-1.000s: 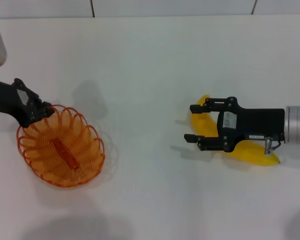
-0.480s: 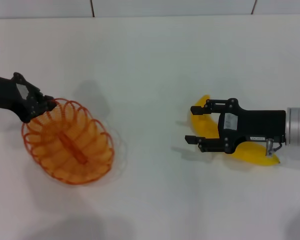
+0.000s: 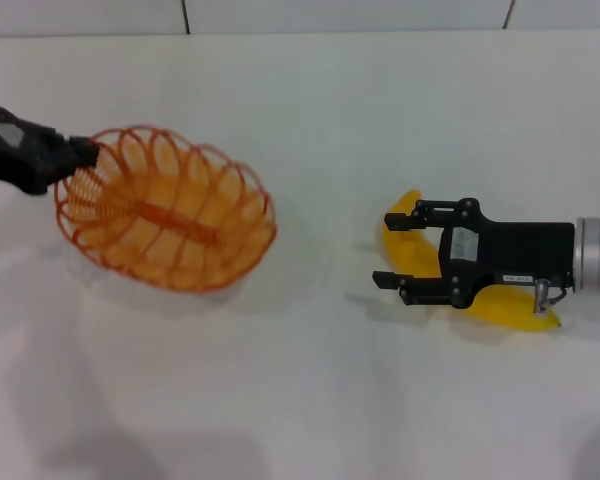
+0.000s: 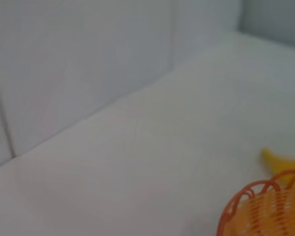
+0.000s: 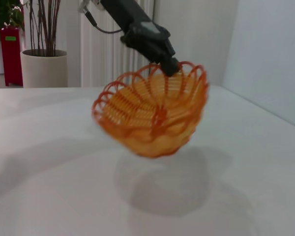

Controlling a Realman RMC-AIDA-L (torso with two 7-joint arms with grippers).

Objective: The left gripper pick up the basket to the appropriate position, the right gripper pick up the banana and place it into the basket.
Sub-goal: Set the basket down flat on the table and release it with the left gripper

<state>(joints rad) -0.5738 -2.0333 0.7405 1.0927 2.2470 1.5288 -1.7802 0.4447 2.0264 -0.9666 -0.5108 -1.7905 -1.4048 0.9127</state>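
My left gripper (image 3: 80,153) is shut on the rim of the orange wire basket (image 3: 170,210) and holds it tilted in the air above the table's left half. The right wrist view shows the basket (image 5: 155,115) hanging clear of the table under the left gripper (image 5: 169,64). The left wrist view shows part of the basket's rim (image 4: 265,209) and the banana's tip (image 4: 278,160). The yellow banana (image 3: 400,240) lies on the table at the right. My right gripper (image 3: 392,248) is open just above it, fingers on either side of its left end.
A white table (image 3: 310,110) carries everything. A potted plant (image 5: 42,64) and a radiator stand beyond the table's far side in the right wrist view.
The left gripper has lifted the basket off the table, tilting it. The right gripper has stayed over the banana.
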